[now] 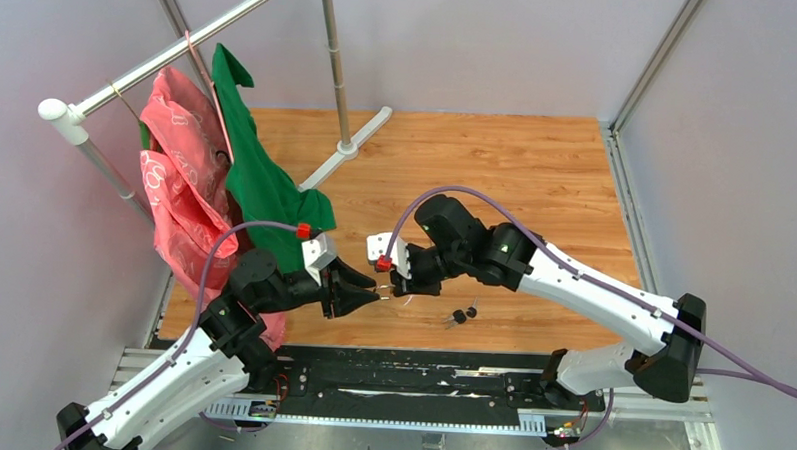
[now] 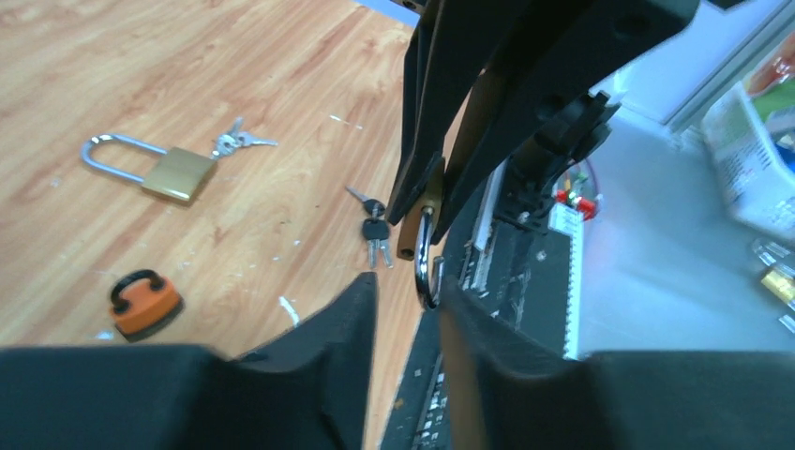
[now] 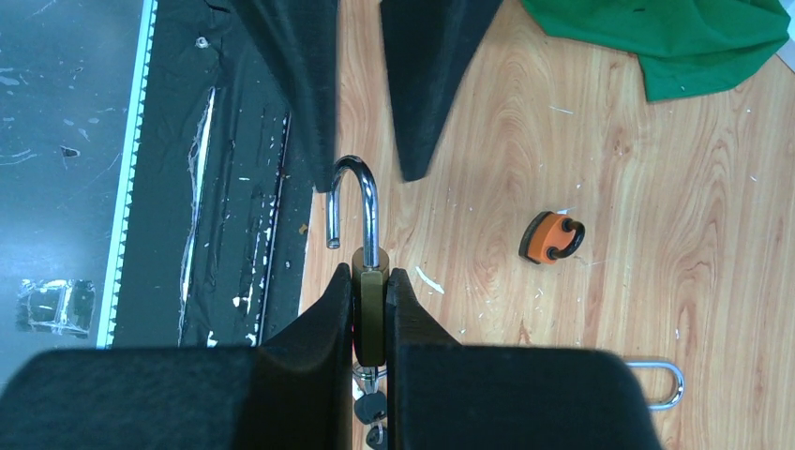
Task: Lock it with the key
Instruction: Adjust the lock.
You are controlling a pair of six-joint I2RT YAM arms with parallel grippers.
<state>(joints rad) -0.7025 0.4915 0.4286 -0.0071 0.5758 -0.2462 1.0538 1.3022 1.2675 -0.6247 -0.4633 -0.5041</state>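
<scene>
My right gripper (image 3: 370,277) is shut on the body of a brass padlock (image 3: 370,314), held edge-on above the wooden floor. Its steel shackle (image 3: 361,192) stands open, the free end out of the body. My left gripper (image 2: 405,286) faces it with its jaws open, and the shackle's bend (image 2: 427,272) sits just past the fingertips, close to the right one. From above, both grippers meet over the floor's near edge (image 1: 384,290). A bunch of black-headed keys (image 2: 375,230) lies on the floor beside the lock (image 1: 461,314); no key is in either gripper.
A second brass padlock (image 2: 178,173) with its own keys (image 2: 239,141) and a small orange padlock (image 2: 142,302) lie on the floor. Green cloth (image 1: 266,170) and red cloth (image 1: 181,187) hang from a rack at the left. A black rail (image 1: 419,376) runs along the near edge.
</scene>
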